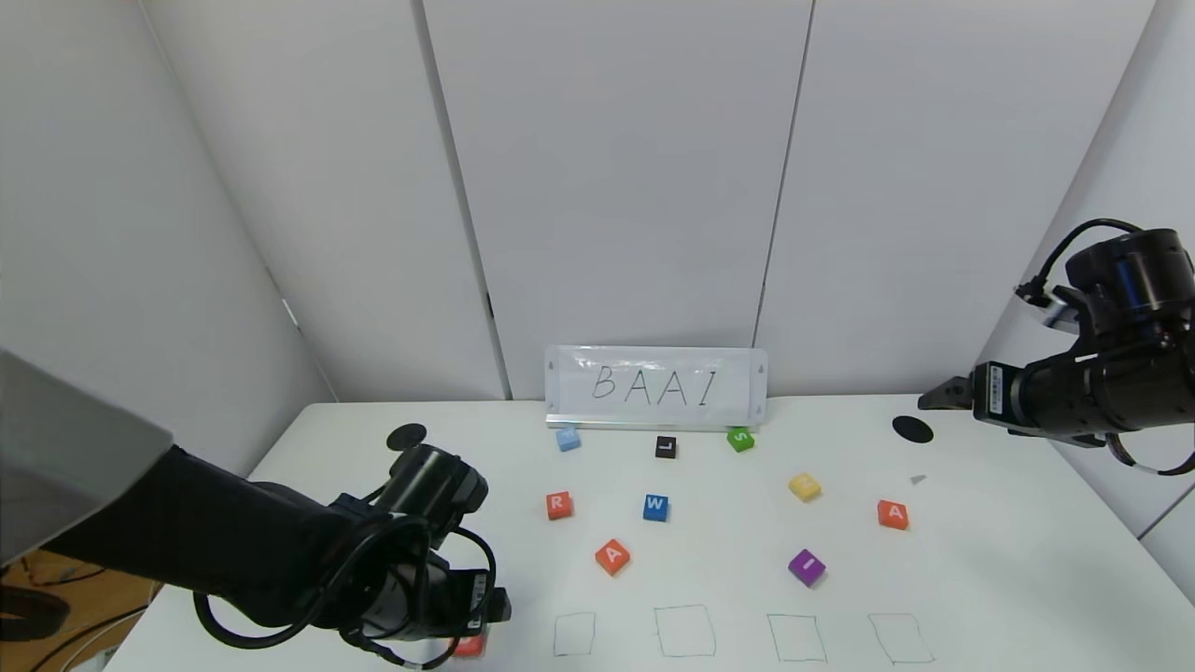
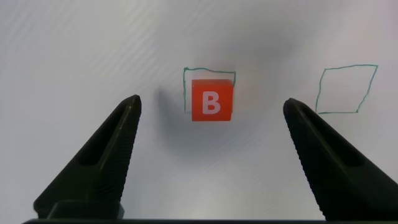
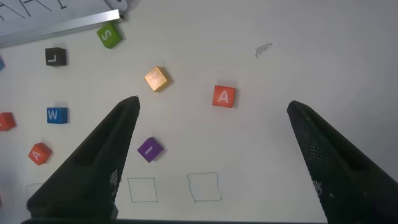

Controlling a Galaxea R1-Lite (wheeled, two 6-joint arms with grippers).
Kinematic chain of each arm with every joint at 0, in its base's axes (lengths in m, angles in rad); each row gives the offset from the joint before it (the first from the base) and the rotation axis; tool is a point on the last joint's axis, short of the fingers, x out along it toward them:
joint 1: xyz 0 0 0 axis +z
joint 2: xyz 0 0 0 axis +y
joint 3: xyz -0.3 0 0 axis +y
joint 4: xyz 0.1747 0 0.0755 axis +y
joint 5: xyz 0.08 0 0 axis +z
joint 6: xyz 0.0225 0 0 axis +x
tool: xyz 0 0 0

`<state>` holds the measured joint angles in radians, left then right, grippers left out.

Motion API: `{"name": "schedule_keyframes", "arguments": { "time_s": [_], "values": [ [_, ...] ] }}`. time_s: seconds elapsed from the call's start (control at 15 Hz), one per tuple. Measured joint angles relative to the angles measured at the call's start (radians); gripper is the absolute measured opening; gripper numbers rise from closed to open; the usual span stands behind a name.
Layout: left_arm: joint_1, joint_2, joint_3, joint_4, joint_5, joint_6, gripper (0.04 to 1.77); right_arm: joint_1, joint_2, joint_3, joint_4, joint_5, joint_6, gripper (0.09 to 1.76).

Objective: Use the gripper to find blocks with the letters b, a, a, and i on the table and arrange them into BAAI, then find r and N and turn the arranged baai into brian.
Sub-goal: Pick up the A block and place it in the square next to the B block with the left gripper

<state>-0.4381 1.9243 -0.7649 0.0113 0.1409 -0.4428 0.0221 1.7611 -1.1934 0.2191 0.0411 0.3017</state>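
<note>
My left gripper point(image 2: 211, 134) hangs low over the near left part of the table point(image 1: 1008, 560). Its fingers are spread wide and hold nothing. Right under it sits the B block point(image 2: 212, 101), flat, letter up. It lies in a green drawn square point(image 2: 209, 74) and spills a little over one edge of it. The fingers do not touch the block. So I think the B is put down and this step is almost done.

Next I need an A. The closer A point(image 1: 612, 556) sits in the middle of the table, just in front of the R block point(image 1: 558, 505) and the blue W block point(image 1: 655, 507). The next empty square point(image 1: 574, 634) waits close by.

Further right lies the purple I block point(image 1: 807, 567), and the other A point(image 1: 892, 514) is beyond it. My right gripper point(image 3: 211, 155) hangs high over the right side, fingers wide apart and empty.

I think my next move is to lift the left arm clear, then go pick up the closer A.
</note>
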Motion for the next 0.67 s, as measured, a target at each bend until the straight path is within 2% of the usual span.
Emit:
{"name": "schedule_keyframes", "arguments": {
  "time_s": [0.4, 0.67],
  "values": [
    [0.001, -0.147, -0.021, 0.108, 0.000, 0.050, 1.68, 0.001, 0.000, 0.005, 0.000, 0.000, -0.002, 1.71],
    [-0.018, -0.214, -0.105, 0.220, 0.003, 0.066, 1.69, 0.001, 0.000, 0.005, 0.000, -0.001, -0.002, 1.71]
  ]
}}
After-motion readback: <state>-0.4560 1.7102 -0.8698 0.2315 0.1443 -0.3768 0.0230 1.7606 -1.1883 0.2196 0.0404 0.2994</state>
